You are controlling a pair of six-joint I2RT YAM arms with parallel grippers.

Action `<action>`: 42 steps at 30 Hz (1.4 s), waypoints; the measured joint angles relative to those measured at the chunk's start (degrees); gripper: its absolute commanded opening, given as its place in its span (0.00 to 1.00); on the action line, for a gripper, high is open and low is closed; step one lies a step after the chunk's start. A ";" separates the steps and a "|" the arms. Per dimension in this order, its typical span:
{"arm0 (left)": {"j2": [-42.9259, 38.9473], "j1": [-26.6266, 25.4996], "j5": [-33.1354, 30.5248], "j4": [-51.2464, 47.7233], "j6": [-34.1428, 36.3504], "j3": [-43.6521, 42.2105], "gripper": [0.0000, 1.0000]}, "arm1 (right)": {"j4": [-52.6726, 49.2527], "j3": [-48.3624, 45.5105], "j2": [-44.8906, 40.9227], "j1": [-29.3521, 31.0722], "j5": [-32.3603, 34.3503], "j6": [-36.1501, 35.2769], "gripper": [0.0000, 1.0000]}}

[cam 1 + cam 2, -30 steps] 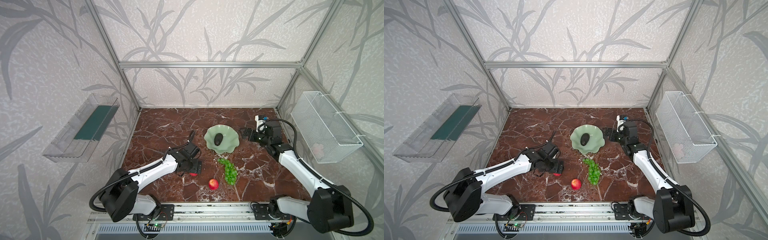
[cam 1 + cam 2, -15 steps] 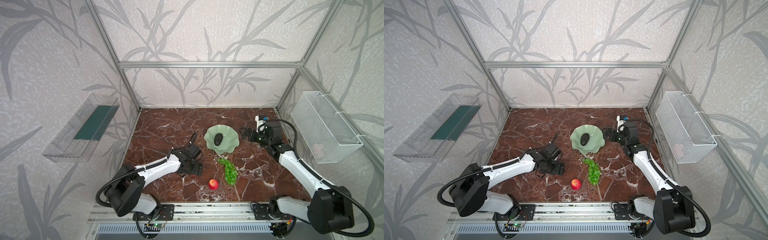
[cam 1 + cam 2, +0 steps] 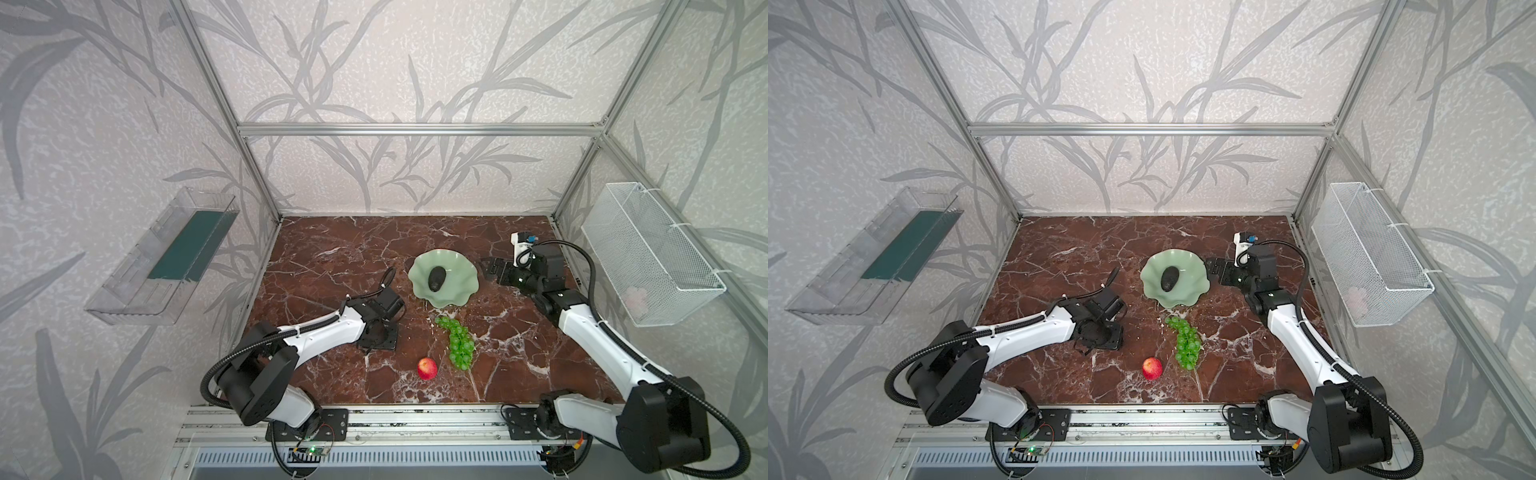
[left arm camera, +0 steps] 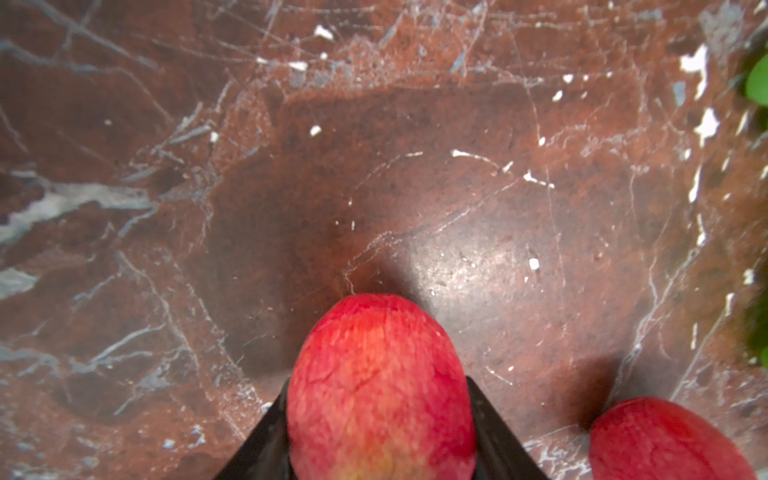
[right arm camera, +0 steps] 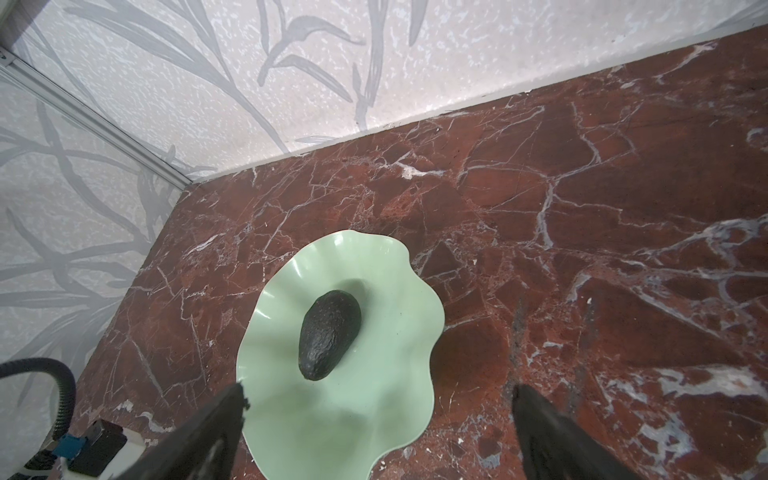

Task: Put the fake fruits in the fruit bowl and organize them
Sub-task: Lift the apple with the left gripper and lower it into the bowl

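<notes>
My left gripper (image 4: 376,399) is shut on a red-yellow fake fruit (image 4: 380,353), low over the marble. In both top views the gripper (image 3: 378,337) (image 3: 1100,334) covers that fruit. A second red-yellow fruit (image 3: 427,368) (image 3: 1152,368) (image 4: 665,440) lies on the table near the front. The green grapes (image 3: 457,343) (image 3: 1187,343) lie between it and the fruit bowl (image 3: 467,286) (image 3: 1198,286) (image 5: 374,432). The dark avocado (image 3: 436,278) (image 3: 1169,278) (image 5: 329,334) rests in the bowl. My right gripper (image 3: 490,268) (image 3: 1214,266) (image 5: 379,390) hangs open and empty at the bowl's right edge.
A clear plastic tray (image 3: 166,257) hangs on the left wall and a white wire basket (image 3: 648,257) on the right wall. Aluminium frame posts stand at the table's back corners. The brown marble table (image 3: 332,249) ends at a metal rail in front.
My left gripper has come down over the red-yellow fruit beside it and shut on it. The right arm, the bowl and the other fruits have not moved.
</notes>
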 measured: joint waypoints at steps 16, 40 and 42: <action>-2.86 0.00 -5.18 -4.52 6.05 16.81 0.44 | -0.02 -0.11 -0.15 0.00 0.00 0.00 0.99; 45.11 -1.95 -1.79 -10.78 16.90 74.95 0.42 | -4.85 -4.17 -8.81 -0.33 2.01 -1.27 0.99; 47.17 -2.14 -1.81 -11.80 17.07 76.02 0.42 | -5.09 -4.17 -9.16 -0.37 2.03 -1.27 0.99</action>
